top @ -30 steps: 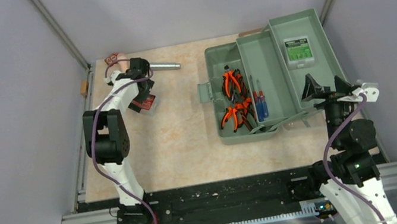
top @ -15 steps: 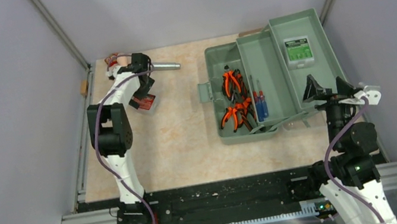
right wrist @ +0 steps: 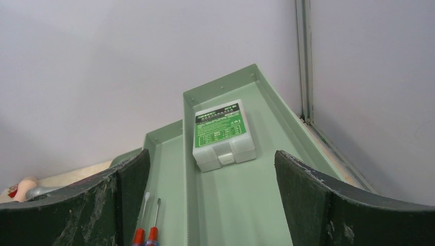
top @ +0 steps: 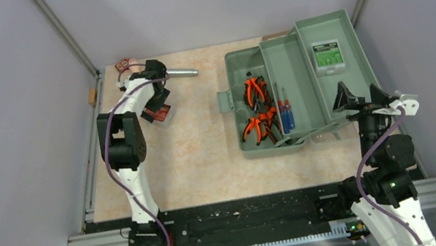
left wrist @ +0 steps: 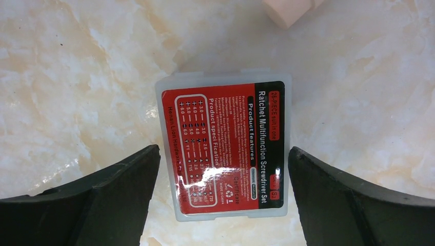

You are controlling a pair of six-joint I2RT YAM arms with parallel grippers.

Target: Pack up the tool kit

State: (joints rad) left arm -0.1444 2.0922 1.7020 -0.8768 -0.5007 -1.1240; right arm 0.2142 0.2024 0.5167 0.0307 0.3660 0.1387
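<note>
The sage-green toolbox [top: 235, 67] stands open at the right. Orange-handled pliers [top: 254, 91] lie in its base and two blue-and-red screwdrivers [top: 284, 112] in the tray [top: 288, 62]. A small green box [top: 328, 56] lies in the upper tray [right wrist: 241, 205], also seen in the right wrist view [right wrist: 222, 134]. The small red box [left wrist: 228, 146] lies flat on the table at the far left [top: 158, 112]. My left gripper [left wrist: 223, 159] is open, directly above it, fingers either side, not touching. My right gripper [top: 360, 98] is open and empty at the toolbox's near right corner.
A silver microphone [top: 179, 72] lies at the table's back left, just beyond the left gripper. A pale thing with a rounded end sits near the red box. A small brown-red thing [top: 122, 64] lies in the back left corner. Grey walls close three sides.
My left arm has swung slightly, its elbow shifting right, with the gripper staying over the red box. The right arm has barely moved.
</note>
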